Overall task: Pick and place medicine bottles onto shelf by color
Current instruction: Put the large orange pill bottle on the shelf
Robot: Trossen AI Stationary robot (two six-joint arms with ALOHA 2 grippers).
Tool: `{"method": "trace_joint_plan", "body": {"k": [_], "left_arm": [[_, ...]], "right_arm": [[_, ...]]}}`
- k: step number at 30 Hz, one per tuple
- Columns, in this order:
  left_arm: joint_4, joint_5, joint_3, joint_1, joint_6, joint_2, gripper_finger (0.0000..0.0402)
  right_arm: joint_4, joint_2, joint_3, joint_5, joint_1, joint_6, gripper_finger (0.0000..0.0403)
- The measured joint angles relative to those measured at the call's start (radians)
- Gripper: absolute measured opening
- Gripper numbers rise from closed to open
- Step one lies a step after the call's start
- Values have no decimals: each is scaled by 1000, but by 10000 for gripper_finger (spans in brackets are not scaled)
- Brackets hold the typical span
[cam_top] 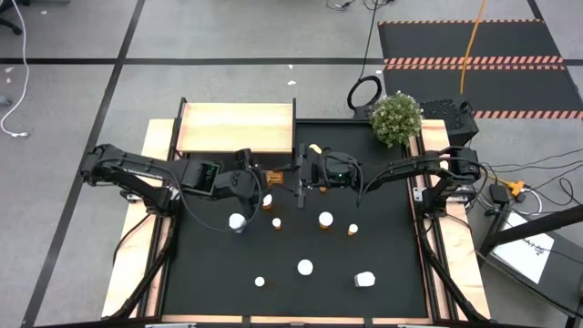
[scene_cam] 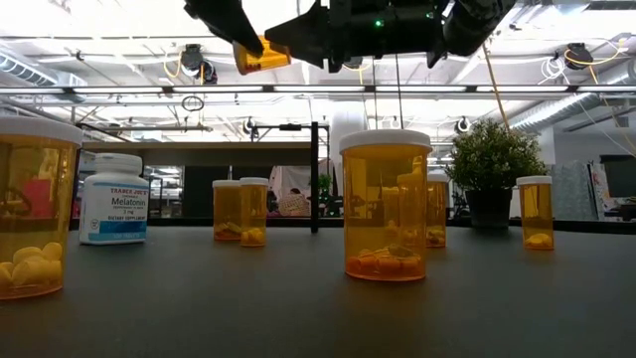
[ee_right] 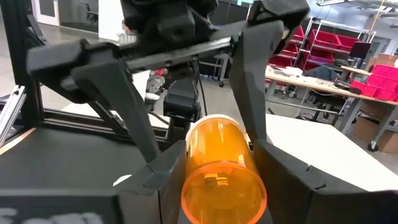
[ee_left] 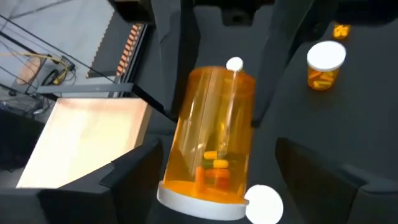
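While the orange bottle (ee_left: pixel 214 137) hangs in the air btwn both arms, you've got it lying on its side w/ its white cap toward the left end effector (ee_left: pixel 217 155) and its flat base toward the right end effector (ee_right: pixel 217 168). Right end effector is clenched on it: both dark fingers press the bottle's round wall near the base. Left end effector looks released; its fingers straddle the cap end, and the left wrist view shows a gap on one side. You'll see the bottle sits well above the table (cam_top: pixel 392 237), just off the front corner of the shelf (cam_top: pixel 235 128), not over the board. Bottle is clear amber plastic, smooth, cylindrical, w/ a few orange and yellow pills loose inside. Shelf is a flat rectangular light-wood board, matte, nothing on it. Table top is a black matte mat framed in pale wood. Other bottles (cam_top: pixel 325 219) stand scattered on the mat, amber w/ white caps, various sizes; a white bottle (scene_cam: pixel 112 199) w/ a blue label stands among them. Leafy potted plant (cam_top: pixel 396 117) sits at the table's far right corner.
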Motion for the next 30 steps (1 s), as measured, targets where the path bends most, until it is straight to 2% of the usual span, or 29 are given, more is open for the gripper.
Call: {"method": "trace_joint_plan", "body": {"k": [6, 14, 21, 26, 30], "left_arm": [[21, -77, 0, -41, 9, -21, 345], [-41, -128, 0, -65, -45, -98, 347], [-107, -175, -20, -65, -104, -139, 347], [-32, -180, -107, -50, -82, -173, 347], [114, -181, -181, -30, -25, -202, 347]], "right_arm": [[-13, -4, 0, 1, 0, -19, 170], [-37, -14, 0, 1, -2, -26, 170], [-177, -104, -1, 2, -26, -26, 170], [-277, -199, -22, 1, -50, -19, 170], [-243, -281, -100, 1, -78, 0, 169]]}}
